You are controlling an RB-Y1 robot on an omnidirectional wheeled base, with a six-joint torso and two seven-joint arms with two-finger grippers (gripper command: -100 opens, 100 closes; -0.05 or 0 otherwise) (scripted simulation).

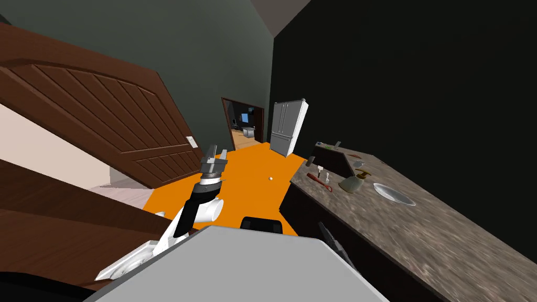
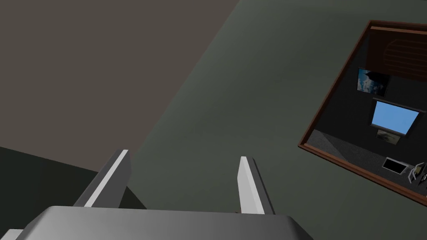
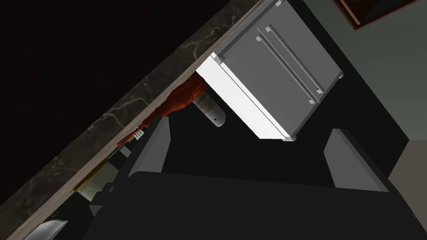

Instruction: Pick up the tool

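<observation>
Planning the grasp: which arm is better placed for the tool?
Right. The tool lies on the counter on my right, beyond the open right pincer; the left pincer is over the floor.

The left arm [image 1: 195, 208] sticks up and forward. The left gripper [image 1: 216, 153] points ahead, and its two fingers [image 2: 120, 175] stand wide apart. The right gripper [image 3: 246, 135] has its fingers wide apart too.

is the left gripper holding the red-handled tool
No, the left gripper stands open with nothing between its fingers, and the red-handled tool lies on the counter.
</observation>
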